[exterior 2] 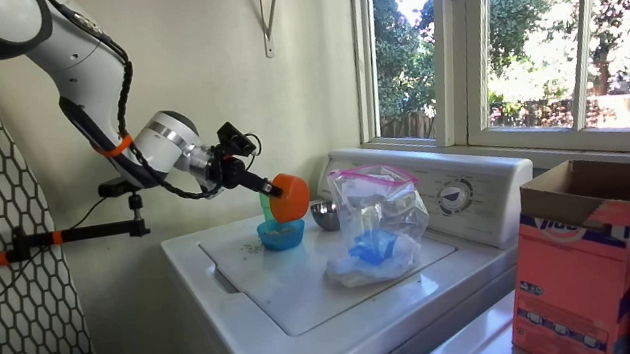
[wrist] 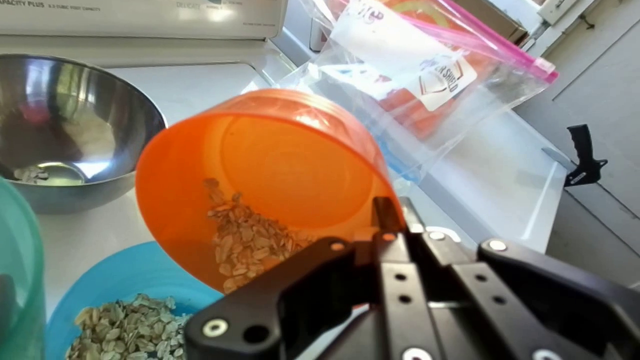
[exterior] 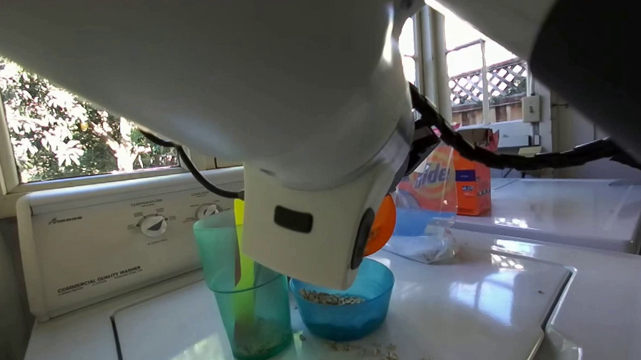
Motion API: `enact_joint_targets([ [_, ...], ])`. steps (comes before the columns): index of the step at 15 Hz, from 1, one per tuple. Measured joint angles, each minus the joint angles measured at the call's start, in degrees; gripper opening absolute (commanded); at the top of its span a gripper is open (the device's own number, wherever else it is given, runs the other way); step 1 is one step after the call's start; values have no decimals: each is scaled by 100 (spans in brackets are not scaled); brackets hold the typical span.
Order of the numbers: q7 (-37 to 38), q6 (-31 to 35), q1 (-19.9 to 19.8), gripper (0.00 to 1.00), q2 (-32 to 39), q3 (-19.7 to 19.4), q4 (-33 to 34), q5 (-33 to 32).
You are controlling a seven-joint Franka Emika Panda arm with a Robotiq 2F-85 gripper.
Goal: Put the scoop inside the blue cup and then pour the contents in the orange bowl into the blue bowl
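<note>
My gripper is shut on the rim of the orange bowl, one finger inside and one outside. It also shows in an exterior view. The orange bowl is tilted steeply above the blue bowl, with oats lying along its lower wall. The blue bowl stands upright and holds oats. The blue cup stands upright beside it, with the yellow utensil inside. A dark reddish strip inside the cup looks like the scoop seen through the blue wall. The arm hides the gripper in that view.
A metal bowl with a few oats stands behind the blue bowl. A clear zip bag lies on the washer lid. Loose oats lie in front of the blue bowl. The control panel rises at the back.
</note>
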Motion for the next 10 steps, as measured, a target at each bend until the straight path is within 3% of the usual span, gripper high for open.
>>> enact_joint_targets([
  [10, -14, 5, -34, 1, 41, 1, 92, 335],
])
